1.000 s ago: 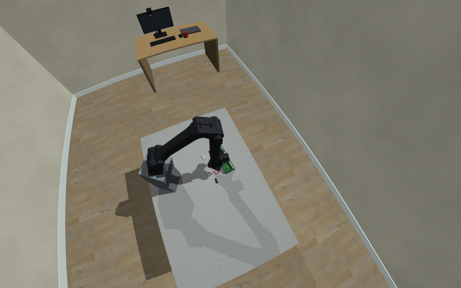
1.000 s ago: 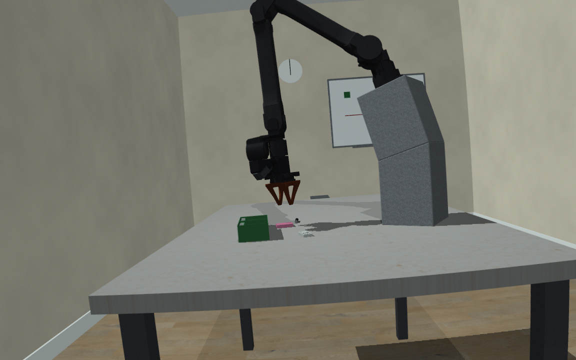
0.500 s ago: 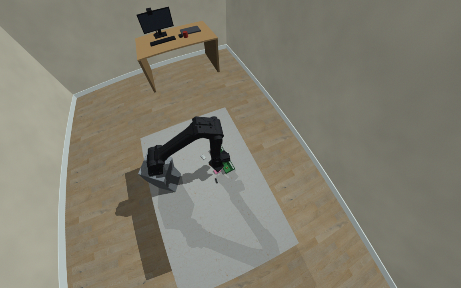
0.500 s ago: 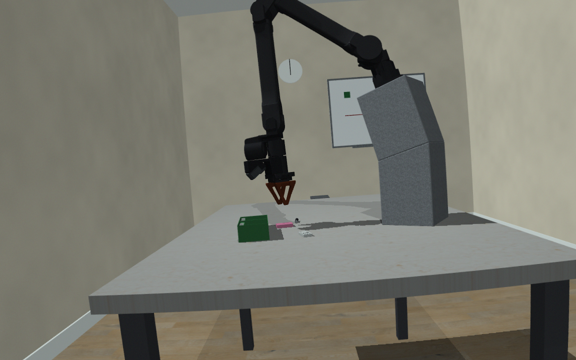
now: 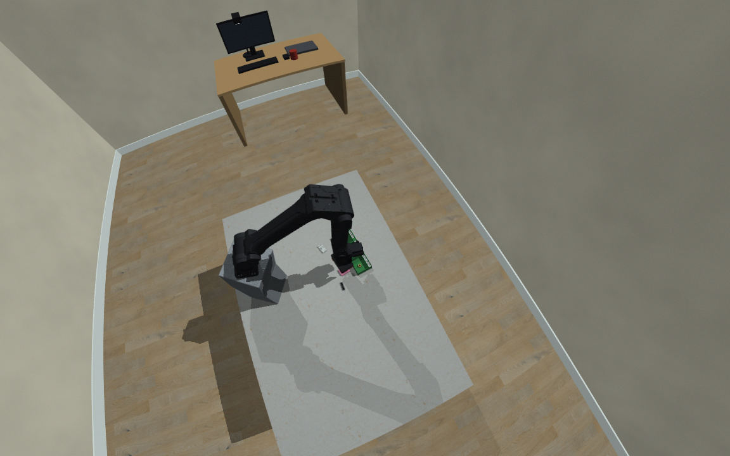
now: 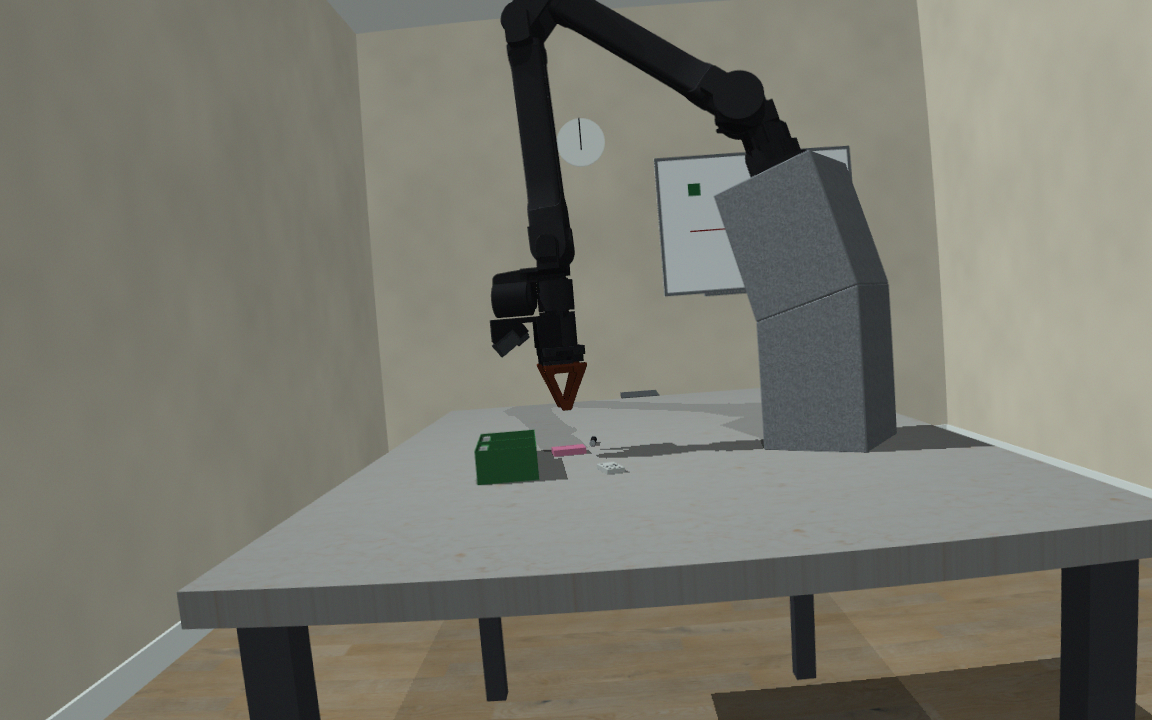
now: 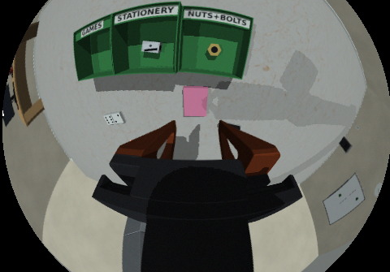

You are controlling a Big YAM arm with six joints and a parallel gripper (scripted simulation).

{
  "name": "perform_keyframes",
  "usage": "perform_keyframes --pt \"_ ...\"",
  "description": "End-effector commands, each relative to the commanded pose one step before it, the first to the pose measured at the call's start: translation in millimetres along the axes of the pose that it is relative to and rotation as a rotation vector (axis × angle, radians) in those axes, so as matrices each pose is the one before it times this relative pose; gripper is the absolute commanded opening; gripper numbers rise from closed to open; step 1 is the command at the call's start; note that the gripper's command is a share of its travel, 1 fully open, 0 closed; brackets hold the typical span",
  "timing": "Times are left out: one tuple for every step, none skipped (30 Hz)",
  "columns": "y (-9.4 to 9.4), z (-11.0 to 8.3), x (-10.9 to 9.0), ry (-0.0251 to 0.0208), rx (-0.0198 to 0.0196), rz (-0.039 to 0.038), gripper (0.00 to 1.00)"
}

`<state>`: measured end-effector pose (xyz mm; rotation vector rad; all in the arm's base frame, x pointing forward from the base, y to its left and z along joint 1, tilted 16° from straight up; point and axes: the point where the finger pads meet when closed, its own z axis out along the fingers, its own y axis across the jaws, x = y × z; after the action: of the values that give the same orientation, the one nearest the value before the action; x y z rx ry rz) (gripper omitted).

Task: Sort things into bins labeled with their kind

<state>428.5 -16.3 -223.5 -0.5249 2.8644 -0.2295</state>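
Sorted: sharpener (image 7: 151, 47) in STATIONERY, brass nut (image 5: 359, 265) (image 7: 214, 49) in NUTS+BOLTS | Remaining: domino (image 5: 321, 249) (image 6: 610, 467) (image 7: 114, 118), probably pink eraser (image 5: 345, 273) (image 6: 568, 450) (image 7: 195, 101); dark item (image 5: 342, 286) (image 6: 593, 440) (image 7: 234, 126) unidentified | Claw (image 6: 566, 408) (image 7: 197, 124): parted, unladen

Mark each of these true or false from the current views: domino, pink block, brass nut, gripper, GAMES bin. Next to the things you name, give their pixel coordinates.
1. The domino (image 5: 321, 249) (image 6: 610, 467) (image 7: 114, 118) lies inside the GAMES bin (image 7: 93, 29). False: it lies on the table, outside the bins.
2. The brass nut (image 5: 359, 265) (image 7: 209, 49) is in the NUTS+BOLTS bin (image 7: 217, 17). True.
3. The gripper (image 6: 566, 408) (image 7: 197, 124) is shut on the pink block (image 5: 344, 272) (image 6: 568, 450) (image 7: 195, 101). False: it is open above the table, holding nothing.
4. The GAMES bin has nothing visible in it. True.
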Motion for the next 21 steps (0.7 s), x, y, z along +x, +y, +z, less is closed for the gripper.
perform_keyframes --pt "6.57 -4.09 -3.99 -0.01921 0.00527 0.01863 0.53" --pt "0.22 0.32 -0.71 -0.00084 0.0002 0.0001 0.53" --pt "0.0 0.0 0.0 0.0 0.0 0.0 0.53" --pt "0.0 0.0 0.0 0.0 0.0 0.0 0.53" --pt "-1.89 0.51 -6.88 -0.01036 0.00332 0.00129 0.53" --pt "-0.05 0.15 -1.06 -0.00108 0.00056 0.00014 0.53" --pt "0.52 0.1 0.61 0.00365 -0.00127 -0.00046 0.53" --pt "0.28 -0.12 0.23 0.00193 -0.00101 -0.00028 0.53" --pt "0.33 0.05 0.34 0.00228 -0.00069 -0.00028 0.53" --pt "0.29 0.03 0.32 0.00218 -0.00076 -0.00028 0.53" --pt "0.24 0.03 0.29 0.00192 -0.00073 -0.00025 0.53" --pt "0.17 0.04 0.22 0.00135 -0.0005 -0.00017 0.53" --pt "0.09 0.07 0.11 0.00047 -0.00018 -0.00006 0.53" --pt "-4.18 -0.92 4.11 0.00276 0.00065 0.00096 0.53" --pt "4.73 1.03 -2.58 -0.00196 -0.00096 -0.00106 0.53" --pt "0.28 0.06 0.71 0.00018 -0.00018 -0.00003 0.53" --pt "0.14 0.05 0.3 -0.00036 -0.00001 0.00004 0.53" --pt "0.13 0.06 0.37 -0.00039 0.00013 0.00005 0.53" --pt "0.16 0.07 0.46 -0.00047 0.00016 0.00006 0.53" --pt "0.0 0.0 0.0 0.0 0.0 0.0 0.53" --pt "0.0 0.0 0.0 0.0 0.0 0.0 0.53"
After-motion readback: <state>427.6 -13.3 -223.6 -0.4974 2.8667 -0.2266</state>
